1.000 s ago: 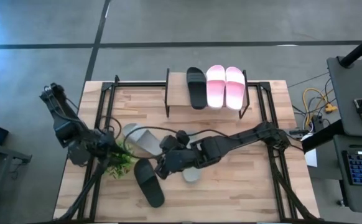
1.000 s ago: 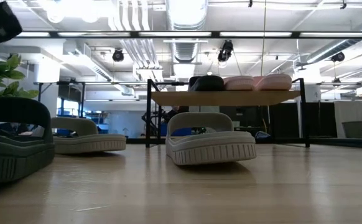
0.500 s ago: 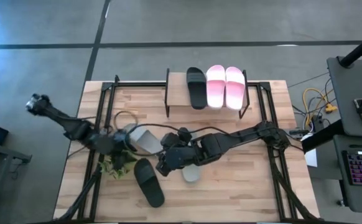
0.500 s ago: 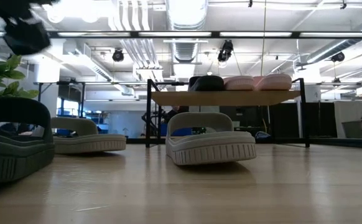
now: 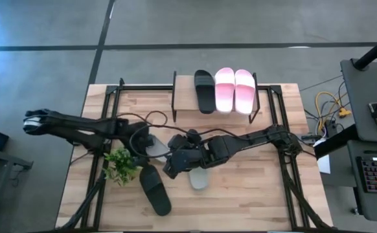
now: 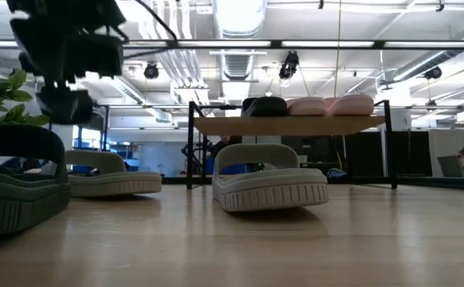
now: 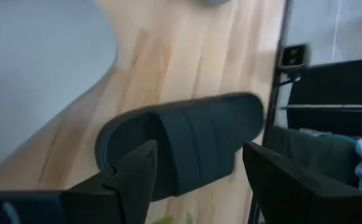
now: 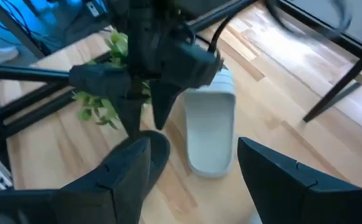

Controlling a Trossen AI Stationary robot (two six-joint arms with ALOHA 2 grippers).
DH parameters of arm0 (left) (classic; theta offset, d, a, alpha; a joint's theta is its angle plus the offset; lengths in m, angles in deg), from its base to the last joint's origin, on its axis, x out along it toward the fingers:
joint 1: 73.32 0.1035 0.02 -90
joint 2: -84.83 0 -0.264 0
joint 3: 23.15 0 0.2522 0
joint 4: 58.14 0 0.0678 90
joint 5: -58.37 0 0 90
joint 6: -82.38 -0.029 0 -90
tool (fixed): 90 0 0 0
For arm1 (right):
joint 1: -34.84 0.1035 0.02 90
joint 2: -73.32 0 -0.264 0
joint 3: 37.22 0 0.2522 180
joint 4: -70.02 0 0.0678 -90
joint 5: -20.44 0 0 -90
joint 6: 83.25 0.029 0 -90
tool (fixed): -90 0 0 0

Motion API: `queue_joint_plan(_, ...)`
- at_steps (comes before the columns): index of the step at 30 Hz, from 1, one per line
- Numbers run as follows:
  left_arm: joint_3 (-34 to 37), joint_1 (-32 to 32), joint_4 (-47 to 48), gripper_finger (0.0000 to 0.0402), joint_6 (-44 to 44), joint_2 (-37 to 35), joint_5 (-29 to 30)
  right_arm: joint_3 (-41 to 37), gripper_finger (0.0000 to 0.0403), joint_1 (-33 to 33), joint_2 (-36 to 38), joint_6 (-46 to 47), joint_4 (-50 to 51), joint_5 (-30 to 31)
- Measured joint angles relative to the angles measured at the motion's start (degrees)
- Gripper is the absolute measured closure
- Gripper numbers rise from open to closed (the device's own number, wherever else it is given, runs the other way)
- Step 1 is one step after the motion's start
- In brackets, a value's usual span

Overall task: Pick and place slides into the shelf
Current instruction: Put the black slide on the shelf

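Left hand (image 5: 143, 138) open above grey slide (image 5: 155, 148)

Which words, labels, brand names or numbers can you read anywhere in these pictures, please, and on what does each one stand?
None can be read.
Pink slides, black slide on the shelf: plain straps, no brand showing.
Grey slide and black slide on the table: no marking visible.
Keyboard beside the table: keys too small to read.

Pink pair (image 5: 234, 89), black slide (image 5: 203, 90) on shelf (image 5: 182, 114), apparently three on table
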Motion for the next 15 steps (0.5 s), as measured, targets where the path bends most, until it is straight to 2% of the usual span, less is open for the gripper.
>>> queue_joint_plan(8, -0.26, -0.43, -1.66, 0.0178, -3.68, 11.77, -2.22, -0.25, 0.017, -0.47, 0.02, 0.0, 1.29, 0.02)
queue_joint_plan(15, -0.33, -1.52, -2.51, 0.0178, -6.3, 15.59, -4.23, -0.27, 0.017, -0.45, 0.02, -0.01, 1.28, 0.0)
